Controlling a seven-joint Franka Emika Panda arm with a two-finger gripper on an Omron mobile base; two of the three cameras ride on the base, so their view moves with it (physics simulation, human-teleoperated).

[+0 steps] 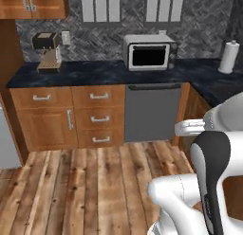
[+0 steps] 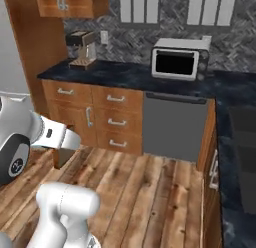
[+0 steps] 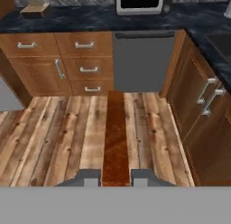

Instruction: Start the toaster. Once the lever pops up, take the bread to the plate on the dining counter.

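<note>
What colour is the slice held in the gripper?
The bread is reddish brown, seen edge-on between the gripper's fingers; the hand view shows it best.

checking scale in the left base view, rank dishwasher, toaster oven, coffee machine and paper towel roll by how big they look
1. dishwasher, clearly largest
2. toaster oven
3. coffee machine
4. paper towel roll, smallest, though not far behind the coffee machine

All stand along the same back counter, so nearness hardly skews it.
</note>
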